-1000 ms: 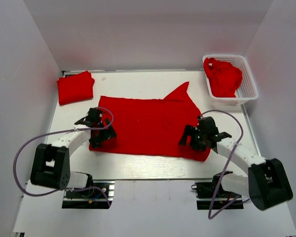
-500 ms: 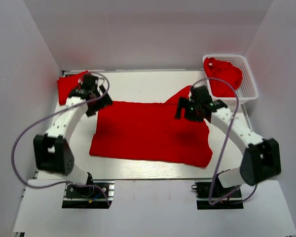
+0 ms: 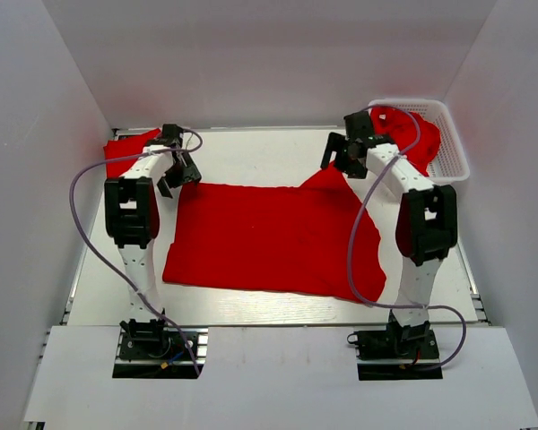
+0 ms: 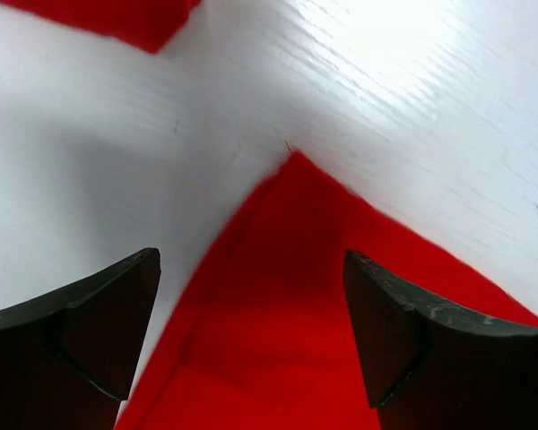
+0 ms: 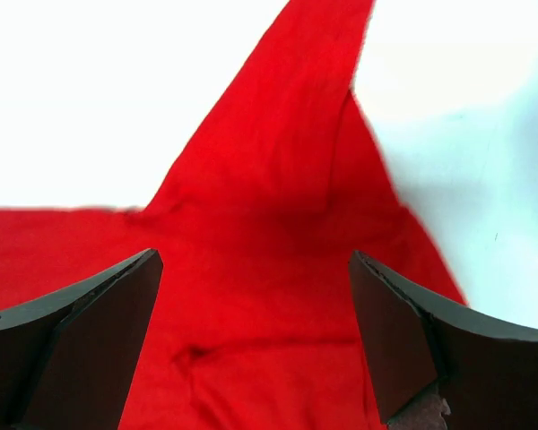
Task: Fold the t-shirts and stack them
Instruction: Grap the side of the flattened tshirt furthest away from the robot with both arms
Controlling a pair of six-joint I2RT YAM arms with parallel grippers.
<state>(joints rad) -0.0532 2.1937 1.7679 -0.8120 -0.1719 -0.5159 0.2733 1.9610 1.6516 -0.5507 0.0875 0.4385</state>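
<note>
A red t-shirt (image 3: 269, 237) lies spread flat in the middle of the table, one sleeve (image 3: 327, 176) pointing to the far right. A folded red t-shirt (image 3: 125, 150) lies at the far left. More red shirts (image 3: 411, 133) are bunched in the white basket (image 3: 455, 152). My left gripper (image 3: 176, 177) is open above the spread shirt's far left corner (image 4: 291, 170). My right gripper (image 3: 341, 159) is open above the sleeve (image 5: 287, 134). Neither holds anything.
The white basket stands at the far right corner. White walls close in the table on three sides. Bare white table (image 3: 251, 148) shows behind the spread shirt and along its near edge (image 3: 251, 305).
Both arms have stretched away from the near side of the shirt to its far edge. The shirt's far left corner now lies slightly closer to the near side. Both grippers stay open.
</note>
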